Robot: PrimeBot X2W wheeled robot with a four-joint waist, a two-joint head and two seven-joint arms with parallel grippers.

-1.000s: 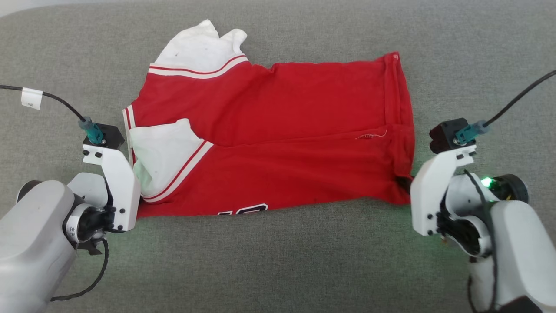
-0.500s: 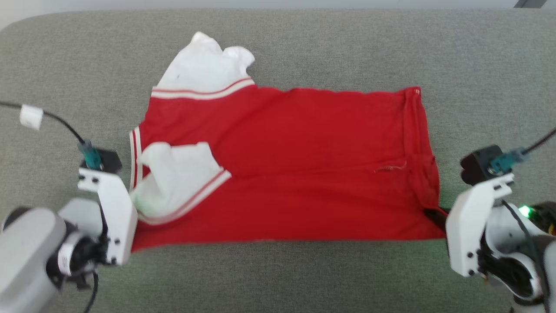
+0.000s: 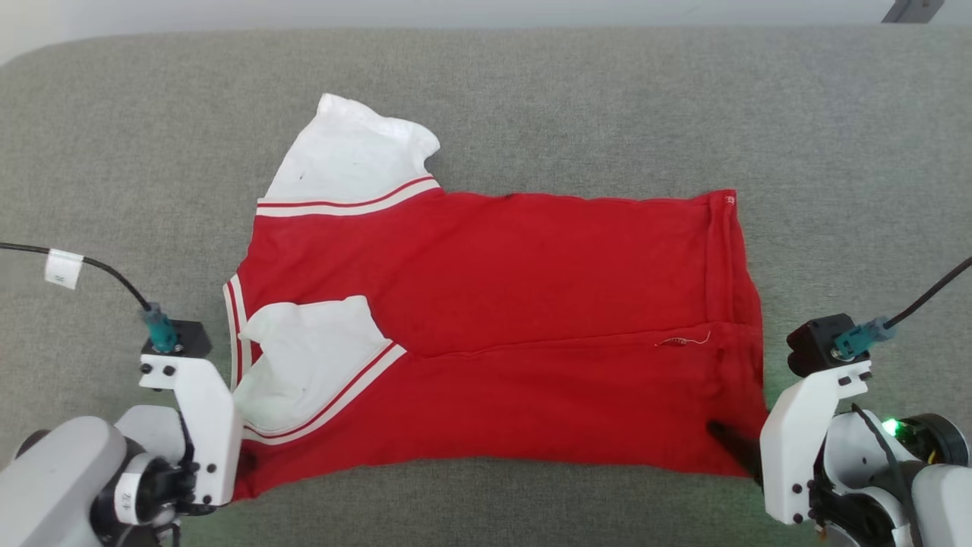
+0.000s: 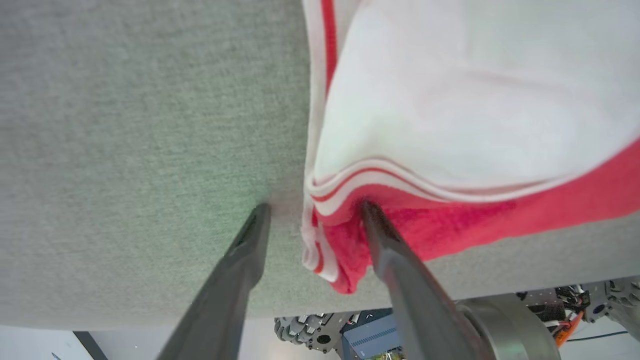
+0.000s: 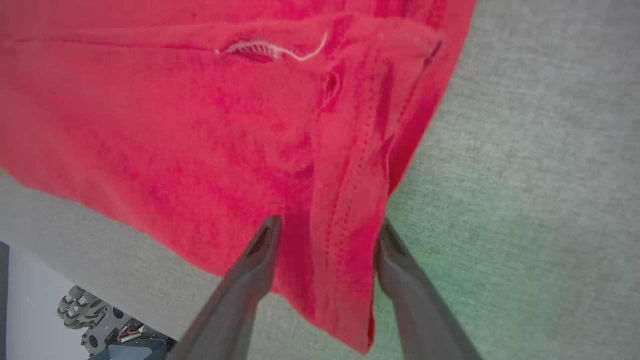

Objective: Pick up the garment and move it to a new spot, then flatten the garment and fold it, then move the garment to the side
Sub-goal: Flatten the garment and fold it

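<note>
Now spread nearly flat, the red soft athletic garment [image 3: 531, 304] lies across the middle of the grey woven-fabric surface [image 3: 531, 91] that I am watching from my remote station. Its white-and-red striped hem bands [image 3: 342, 207] sit at the robot's left end, and white sleeves extend from them. The stitched red edge runs down the robot's right end. A loose white thread [image 3: 683, 340] curls near that edge.

At the near-left corner, the left gripper [image 4: 314, 207] stands released, its two long dark fingers well parted. One fingertip [image 4: 367, 212] touches the red cloth just under a striped band. The other sits on the bare grey surface, apart from the cloth, and the corner lies slack between them.

At the near-right corner, the right gripper [image 5: 328, 222] is likewise released. Its fingers straddle the red stitched edge, which lies loose between them and is not pinched.

To the left of the garment, a black cable with a white label [image 3: 62, 267] arcs to the left wrist mount. A small green light [image 3: 890, 427] glows on the right wrist and tints the grey fabric beside it.
</note>
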